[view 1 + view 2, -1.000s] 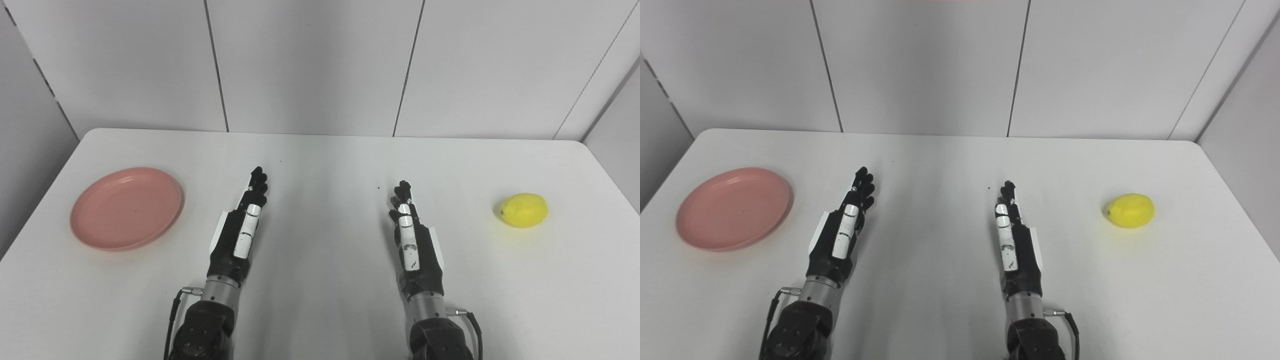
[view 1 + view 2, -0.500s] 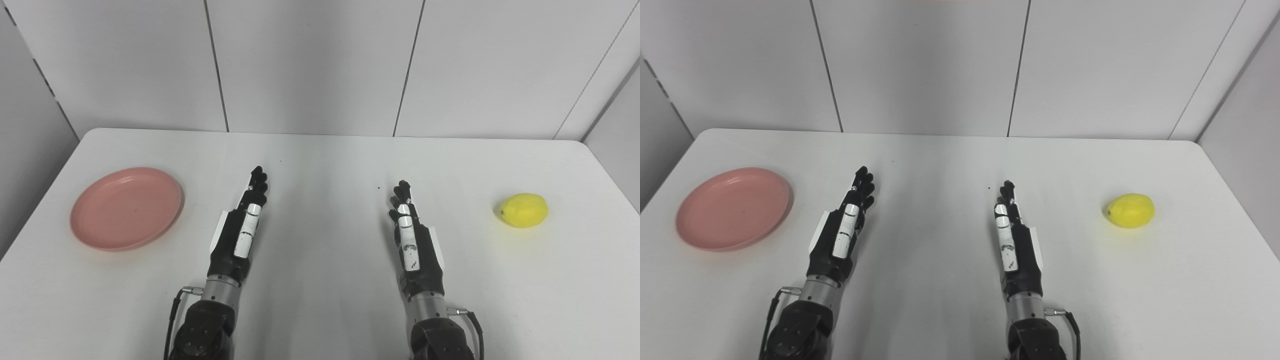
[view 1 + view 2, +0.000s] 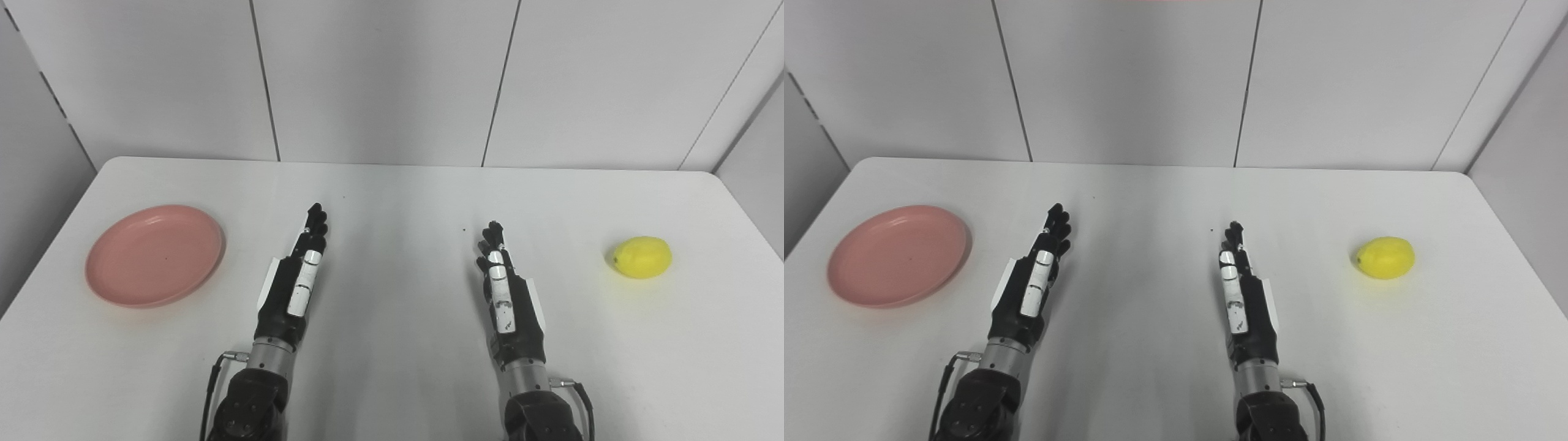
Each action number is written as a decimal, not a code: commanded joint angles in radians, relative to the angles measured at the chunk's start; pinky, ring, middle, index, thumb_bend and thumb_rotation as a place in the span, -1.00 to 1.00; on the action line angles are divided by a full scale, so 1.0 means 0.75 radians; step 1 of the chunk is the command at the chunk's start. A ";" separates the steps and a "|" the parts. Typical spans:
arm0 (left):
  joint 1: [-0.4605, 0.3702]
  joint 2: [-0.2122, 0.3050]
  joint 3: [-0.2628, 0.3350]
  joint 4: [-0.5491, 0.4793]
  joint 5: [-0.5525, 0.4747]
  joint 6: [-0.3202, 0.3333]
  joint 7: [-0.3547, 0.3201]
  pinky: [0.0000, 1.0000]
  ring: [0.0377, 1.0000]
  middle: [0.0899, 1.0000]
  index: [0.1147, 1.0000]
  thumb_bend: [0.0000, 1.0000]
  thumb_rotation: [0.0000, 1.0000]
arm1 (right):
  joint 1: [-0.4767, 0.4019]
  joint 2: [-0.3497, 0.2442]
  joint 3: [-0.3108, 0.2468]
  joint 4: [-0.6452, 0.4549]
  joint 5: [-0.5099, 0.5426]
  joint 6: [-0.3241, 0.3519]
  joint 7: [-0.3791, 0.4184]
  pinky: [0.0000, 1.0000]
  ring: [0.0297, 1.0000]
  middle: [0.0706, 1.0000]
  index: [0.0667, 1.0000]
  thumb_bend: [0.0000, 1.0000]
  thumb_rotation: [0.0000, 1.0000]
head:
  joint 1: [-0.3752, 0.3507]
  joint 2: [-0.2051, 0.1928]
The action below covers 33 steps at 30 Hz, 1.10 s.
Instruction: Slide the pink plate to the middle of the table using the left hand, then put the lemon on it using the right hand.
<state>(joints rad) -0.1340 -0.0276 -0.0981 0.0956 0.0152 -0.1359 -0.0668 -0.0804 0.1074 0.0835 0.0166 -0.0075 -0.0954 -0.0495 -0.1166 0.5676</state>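
Note:
A pink plate lies empty on the left side of the white table. A yellow lemon lies on the right side of the table. My left hand rests left of the middle, fingers stretched forward, open and empty, a hand's width right of the plate. My right hand rests right of the middle, fingers stretched forward, open and empty, well left of the lemon. The plate and the lemon also show in the right eye view.
Grey wall panels stand behind the table's far edge. The table's left and right edges lie close to the plate and the lemon. Bare tabletop lies between my two hands.

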 commanded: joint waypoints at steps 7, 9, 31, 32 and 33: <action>0.069 -0.013 -0.005 0.076 -0.017 -0.022 -0.003 1.00 1.00 1.00 1.00 0.36 1.00 | -0.006 -0.002 0.007 -0.010 -0.001 -0.032 0.020 1.00 1.00 1.00 1.00 0.45 1.00 | -0.004 -0.005; 0.067 -0.012 -0.003 0.088 -0.036 -0.041 -0.015 1.00 1.00 1.00 1.00 0.34 1.00 | -0.003 0.003 0.006 -0.017 -0.001 -0.025 0.015 1.00 1.00 1.00 1.00 0.47 1.00 | -0.002 -0.004; 0.054 -0.113 -0.058 0.189 0.072 -0.094 0.061 1.00 1.00 1.00 1.00 0.36 1.00 | 0.004 -0.090 -0.071 0.037 0.084 -0.121 0.059 1.00 1.00 1.00 1.00 0.48 1.00 | 0.457 -0.094; 0.051 -0.119 -0.061 0.199 0.079 -0.101 0.068 1.00 1.00 1.00 1.00 0.35 1.00 | 0.000 -0.093 -0.080 0.051 0.087 -0.146 0.056 1.00 1.00 1.00 0.99 0.46 1.00 | 0.475 -0.103; 0.049 -0.122 -0.062 0.204 0.084 -0.104 0.073 1.00 1.00 1.00 1.00 0.34 1.00 | -0.003 -0.094 -0.086 0.060 0.089 -0.163 0.056 1.00 0.99 0.99 0.98 0.43 1.00 | 0.478 -0.103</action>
<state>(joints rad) -0.1581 -0.1158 -0.1371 0.1620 0.0684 -0.1868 -0.0234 -0.0891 0.0500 0.0333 0.0305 0.0574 -0.1497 -0.0134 0.2422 0.4894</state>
